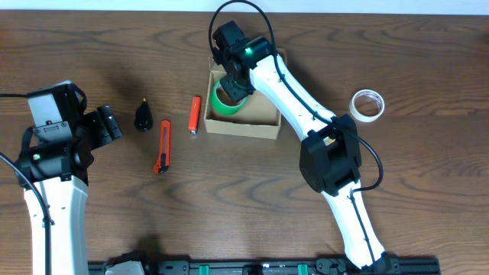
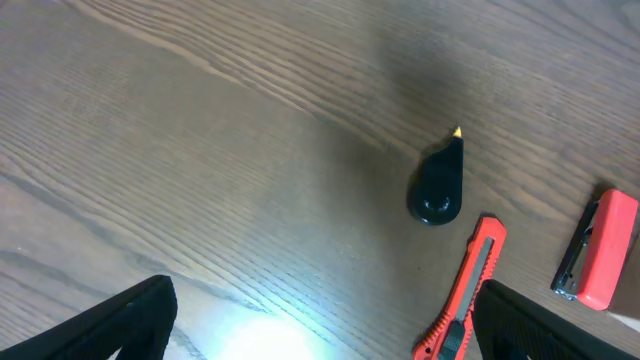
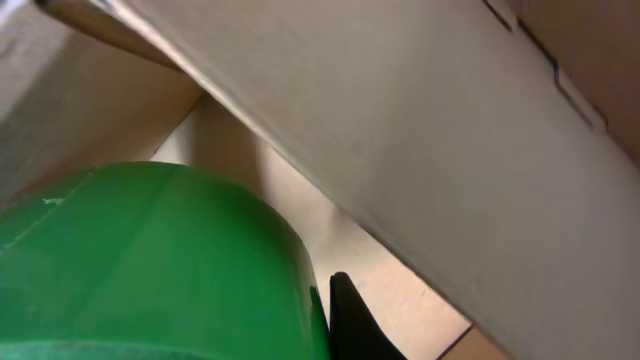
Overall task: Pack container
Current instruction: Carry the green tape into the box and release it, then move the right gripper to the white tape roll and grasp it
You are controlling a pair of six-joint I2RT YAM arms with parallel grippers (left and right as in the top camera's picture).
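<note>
Container: tan cardboard box, open at the top, standing on the dark wooden surface towards the far edge, just right of centre. A green tape roll is seen inside it, tilted, resting towards the left wall.

Right pincer: lowered into the container from above, over the green roll. Its jaws are drawn together. In the right wrist view one black finger lies against the outer face of the green tape roll; the other finger is hidden, so a grip on the roll's wall cannot be confirmed. A tan panel of the container runs diagonally across that view.

Left pincer: held at the left of the surface, well apart from the container. Its jaws are spread wide, nothing between them; in the left wrist view the left pincer is over bare wood.

Noted on the surface, left of the container:
- small black object with a yellow tip
- orange utility knife, just beside the black object
- short red-orange item, kind not identified, nearest the container's left wall

A pale tape roll lies flat, well to the right of the container.
</note>
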